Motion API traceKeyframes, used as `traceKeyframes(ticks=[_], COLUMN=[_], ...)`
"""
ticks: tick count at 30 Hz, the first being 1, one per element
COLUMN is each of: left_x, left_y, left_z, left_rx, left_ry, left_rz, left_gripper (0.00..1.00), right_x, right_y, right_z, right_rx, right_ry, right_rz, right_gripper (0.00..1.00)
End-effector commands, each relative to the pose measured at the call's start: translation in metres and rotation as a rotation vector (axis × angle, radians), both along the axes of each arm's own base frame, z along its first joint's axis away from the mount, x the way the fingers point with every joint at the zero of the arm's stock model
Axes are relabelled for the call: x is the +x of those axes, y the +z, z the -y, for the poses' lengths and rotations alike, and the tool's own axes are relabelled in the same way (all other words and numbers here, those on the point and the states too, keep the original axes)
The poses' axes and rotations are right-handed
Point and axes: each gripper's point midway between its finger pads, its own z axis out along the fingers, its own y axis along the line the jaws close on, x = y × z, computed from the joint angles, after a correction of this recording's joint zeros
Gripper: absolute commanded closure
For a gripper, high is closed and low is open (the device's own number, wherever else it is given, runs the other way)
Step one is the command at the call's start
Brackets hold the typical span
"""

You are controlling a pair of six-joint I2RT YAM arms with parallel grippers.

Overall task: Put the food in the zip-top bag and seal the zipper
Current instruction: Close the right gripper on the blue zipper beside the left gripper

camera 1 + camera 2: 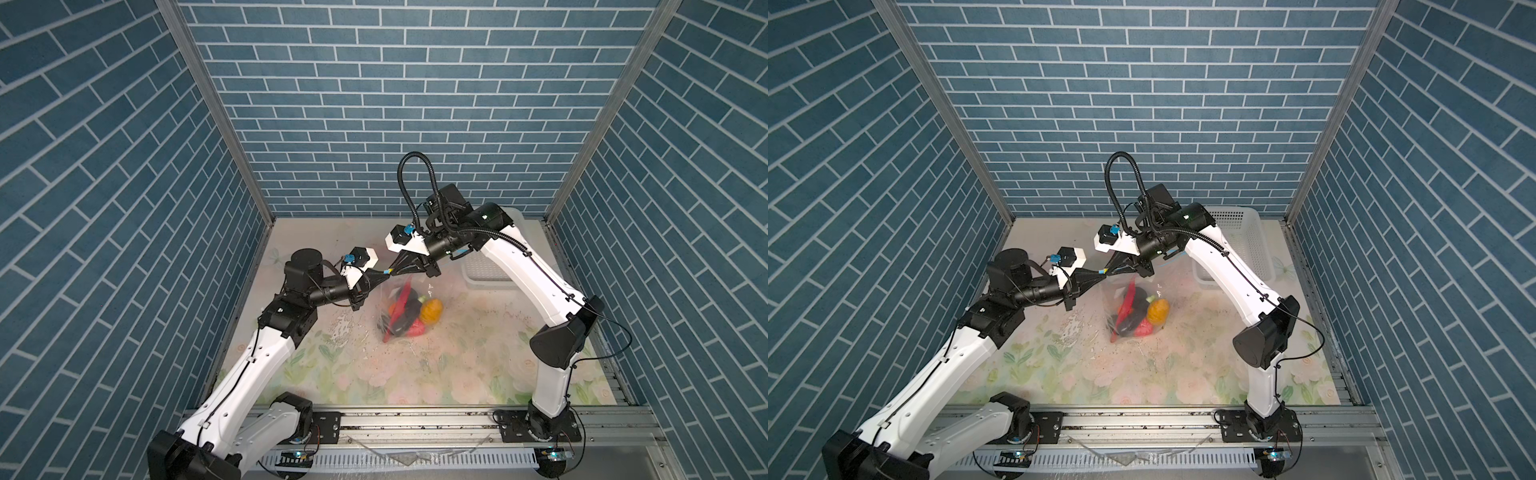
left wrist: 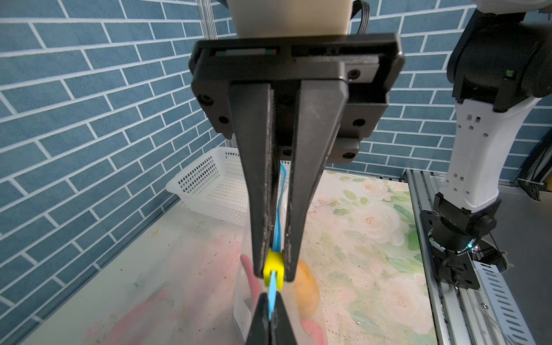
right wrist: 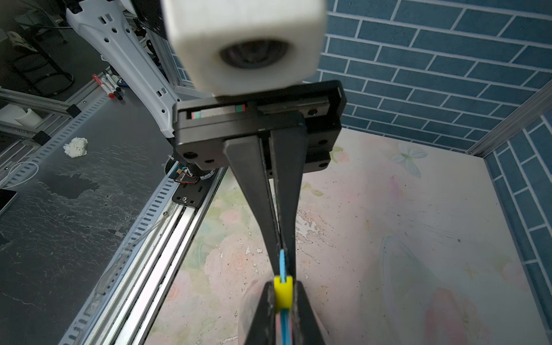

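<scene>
both top views show the zip-top bag point(image 1: 388, 297) hanging mouth-up over the middle of the flowered counter point(image 1: 457, 365), its long axis pointing down at the counter. the food point(image 1: 415, 318) is bunched at its bottom: an orange lump point(image 1: 431, 311) beside red and dark pieces that are hard to tell apart. whether the bag's base touches the counter is unclear. the mouth edge runs from the left toward the white basket point(image 1: 1241, 237) and is mostly hidden behind the right arm. left fingers point(image 1: 376, 273) and right fingers point(image 1: 405, 269) meet tip to tip at that edge's left end.

in the left wrist view the right fingers point(image 2: 263, 233) are pinched on the yellow slider point(image 2: 273, 267), and the blue zipper point(image 2: 282, 206) runs lengthwise between them. the left fingers point(image 2: 260, 322), cut off by the frame, clamp the zipper just past the slider.

in the right wrist view the left fingers point(image 3: 268, 233) are closed flat on the zipper point(image 3: 282, 260), and the right fingers point(image 3: 263, 316) squeeze the slider point(image 3: 282, 291). the bag below is a blur.
</scene>
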Motion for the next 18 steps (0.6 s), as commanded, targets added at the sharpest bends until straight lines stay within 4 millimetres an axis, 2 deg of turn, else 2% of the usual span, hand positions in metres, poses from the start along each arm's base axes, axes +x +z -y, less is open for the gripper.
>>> traceKeyframes(ticks=[1, 18], left_x=[0.002, 0.008], left_y=[0.004, -0.005], left_z=[-0.003, -0.011], left_rx=[-0.011, 0.009], left_ry=[0.034, 0.1], left_rz=[0.037, 0.054], left_gripper=[1.0, 1.0], right_x=[-0.003, 0.021], right_y=[0.013, 0.015], right_z=[0.005, 0.027], right_rx=[0.011, -0.005], right_ry=[0.011, -0.067], right_rz=[0.038, 0.027], right_gripper=[1.0, 1.0])
